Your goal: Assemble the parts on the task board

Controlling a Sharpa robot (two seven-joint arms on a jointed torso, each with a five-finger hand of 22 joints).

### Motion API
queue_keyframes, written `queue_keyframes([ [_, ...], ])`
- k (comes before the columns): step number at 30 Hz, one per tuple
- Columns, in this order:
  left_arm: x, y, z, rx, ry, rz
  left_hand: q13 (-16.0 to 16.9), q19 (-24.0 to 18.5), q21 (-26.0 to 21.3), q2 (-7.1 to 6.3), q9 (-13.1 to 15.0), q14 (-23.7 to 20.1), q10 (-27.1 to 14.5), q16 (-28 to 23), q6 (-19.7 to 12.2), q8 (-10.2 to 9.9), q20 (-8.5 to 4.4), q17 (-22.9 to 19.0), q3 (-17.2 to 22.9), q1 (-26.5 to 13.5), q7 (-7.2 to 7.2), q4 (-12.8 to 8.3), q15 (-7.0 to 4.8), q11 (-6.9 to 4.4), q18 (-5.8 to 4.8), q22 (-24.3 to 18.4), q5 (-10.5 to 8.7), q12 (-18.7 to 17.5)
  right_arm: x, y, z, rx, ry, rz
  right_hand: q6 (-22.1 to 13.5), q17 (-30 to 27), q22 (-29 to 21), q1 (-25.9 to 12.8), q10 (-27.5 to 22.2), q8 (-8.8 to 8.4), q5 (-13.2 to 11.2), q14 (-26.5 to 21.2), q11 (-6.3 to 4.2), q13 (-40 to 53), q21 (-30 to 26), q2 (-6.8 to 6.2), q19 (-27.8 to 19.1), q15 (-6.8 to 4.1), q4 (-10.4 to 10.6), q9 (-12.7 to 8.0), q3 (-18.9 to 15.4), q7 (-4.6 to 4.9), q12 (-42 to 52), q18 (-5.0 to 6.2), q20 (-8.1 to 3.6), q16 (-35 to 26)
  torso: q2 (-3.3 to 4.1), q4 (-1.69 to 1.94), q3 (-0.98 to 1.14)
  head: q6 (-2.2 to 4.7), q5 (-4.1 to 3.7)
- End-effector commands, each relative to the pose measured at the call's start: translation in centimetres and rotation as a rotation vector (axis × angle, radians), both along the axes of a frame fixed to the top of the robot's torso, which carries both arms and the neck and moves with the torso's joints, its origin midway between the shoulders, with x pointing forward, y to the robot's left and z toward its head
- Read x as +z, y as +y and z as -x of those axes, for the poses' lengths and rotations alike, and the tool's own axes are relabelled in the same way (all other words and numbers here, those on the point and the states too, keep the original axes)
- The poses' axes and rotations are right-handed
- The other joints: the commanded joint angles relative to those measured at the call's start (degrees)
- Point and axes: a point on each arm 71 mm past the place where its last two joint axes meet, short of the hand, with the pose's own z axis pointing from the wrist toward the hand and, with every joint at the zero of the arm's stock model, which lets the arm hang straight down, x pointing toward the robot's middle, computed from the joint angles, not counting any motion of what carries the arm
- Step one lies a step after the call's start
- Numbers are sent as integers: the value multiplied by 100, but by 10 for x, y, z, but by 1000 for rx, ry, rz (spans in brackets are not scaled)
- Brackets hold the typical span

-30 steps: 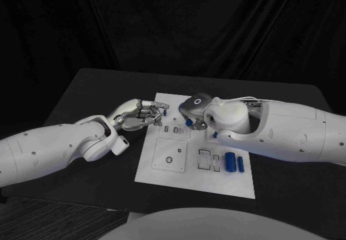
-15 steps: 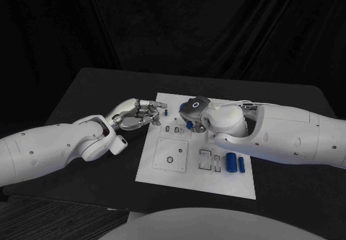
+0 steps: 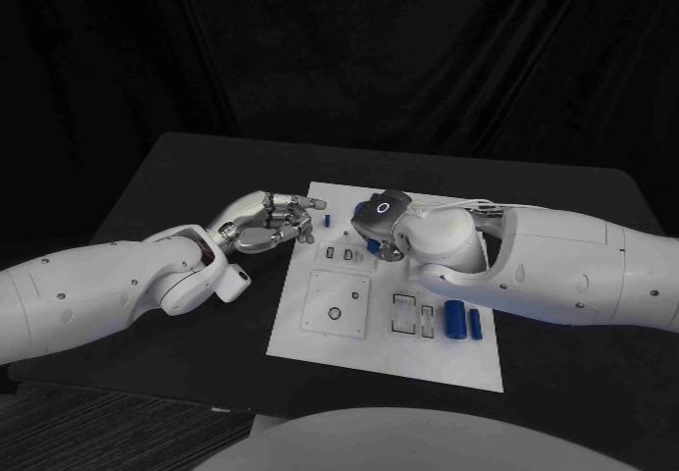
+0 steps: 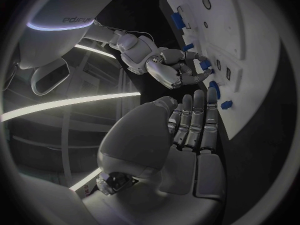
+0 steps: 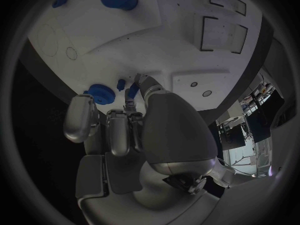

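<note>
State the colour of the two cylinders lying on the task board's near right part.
Blue cylinders on the white task board; head view shows it best.

task board [image 3: 339,339] mid-table [image 3: 170,186], two cylinder parts [image 3: 461,321] lying side by side near its right edge, left hand [image 3: 269,226] at its far left edge, right hand [image 3: 380,228] over its far end, small peg [image 3: 329,222] upright between the hands

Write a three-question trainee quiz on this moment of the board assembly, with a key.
1. True or false: the right hand pinches a small blue part over the task board.
2. Which hand holds nothing? A) left hand B) right hand
3. Fill in: the two blue cylinders lie on the board near the robot's ____ arm.

Key: 1 true; 2 A; 3 right.
</note>
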Motion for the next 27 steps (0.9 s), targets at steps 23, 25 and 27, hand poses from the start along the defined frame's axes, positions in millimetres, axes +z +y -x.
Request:
queue_keyframes([
  [23, -1, -2, -1, 5, 12, 14, 91, -91, 75, -49, 59, -71, -9, -95, 55, -68, -8, -41, 121, -98, 5, -20, 6, 28, -215, 99, 85, -65, -2, 3, 2, 17, -10, 15, -221, 1069, 939, -264, 587, -160, -521, 346, 60, 1519, -179, -138, -69, 19, -83, 311, 387, -16, 95, 206, 13, -145, 2, -7, 2, 1, -36],
  [25, -1, -2, -1, 5, 13, 14, 92, -96, 74, -48, 58, -72, -12, -102, 48, -70, -7, -45, 125, -97, 6, -22, 8, 30, -216, 100, 85, -70, -2, 3, 2, 18, -9, 14, -224, 1062, 938, -284, 582, -177, -604, 342, 58, 1516, -189, -141, -71, 19, -94, 314, 390, -18, 93, 207, 12, -153, 0, -7, 1, 1, -47],
  [27, -1, -2, -1, 5, 14, 13, 92, -96, 74, -48, 58, -72, -12, -102, 48, -70, -7, -45, 125, -97, 6, -22, 8, 30, -216, 100, 85, -70, -2, 3, 2, 19, -9, 14, -225, 1061, 937, -297, 582, -185, -643, 341, 57, 1516, -196, -144, -72, 19, -99, 316, 389, -19, 92, 208, 12, -155, 1, -7, 1, 1, -56],
])
